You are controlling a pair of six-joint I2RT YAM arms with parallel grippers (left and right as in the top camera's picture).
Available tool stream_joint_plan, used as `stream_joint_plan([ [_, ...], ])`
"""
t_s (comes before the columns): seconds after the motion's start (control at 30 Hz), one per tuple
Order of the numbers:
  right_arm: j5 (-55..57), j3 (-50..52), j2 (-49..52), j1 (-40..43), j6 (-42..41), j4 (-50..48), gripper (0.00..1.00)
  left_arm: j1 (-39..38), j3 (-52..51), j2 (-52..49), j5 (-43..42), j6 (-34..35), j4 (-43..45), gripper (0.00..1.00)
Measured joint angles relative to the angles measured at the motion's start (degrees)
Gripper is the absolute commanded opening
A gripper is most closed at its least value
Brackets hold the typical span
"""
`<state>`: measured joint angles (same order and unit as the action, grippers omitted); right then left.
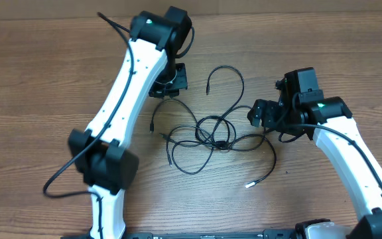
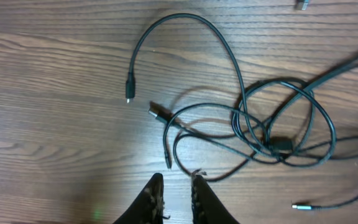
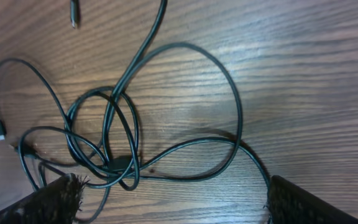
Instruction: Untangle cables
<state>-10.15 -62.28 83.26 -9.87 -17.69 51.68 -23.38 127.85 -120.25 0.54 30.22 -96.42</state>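
**A:** Where do we stand?

**B:** Our right gripper (image 3: 173,180) is spread wide and holds nothing. One loop lies well below its fingers, ungripped. The cables (image 1: 214,136) sit tangled mid-table between our arms. Our left gripper (image 2: 176,176), at the tangle's far-left side, is barely parted and also empty.

**A:** How do we do this well?

**B:** We'd pin the knot (image 3: 120,165) where the loops cross. Then we'd draw one free end back along its own loop, slowly, perhaps the silvery plug (image 1: 249,185) at the near side.

**A:** And the surface?

**B:** A flat wood-grain table (image 1: 38,79); we judge cords will slide easily. We see nothing of the room beyond it.
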Motion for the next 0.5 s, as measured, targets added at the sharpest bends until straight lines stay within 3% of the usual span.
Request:
stream_joint_plan([
  [0.23, -0.6, 0.0, 3.8, -3.5, 1.0, -0.5, 0.93, 0.0, -14.9, 19.1, 0.2, -0.7, -0.1, 0.22],
  [0.37, -0.8, 0.0, 5.9, -7.5, 1.8, -2.3, 0.87, 0.0, -26.7, 31.9, 2.4, 3.0, -0.2, 0.47],
  [0.5, 0.2, 0.0, 8.8, -10.5, 2.3, -4.5, 0.80, 0.1, -35.9, 41.1, 3.9, 8.2, 4.6, 0.54],
])
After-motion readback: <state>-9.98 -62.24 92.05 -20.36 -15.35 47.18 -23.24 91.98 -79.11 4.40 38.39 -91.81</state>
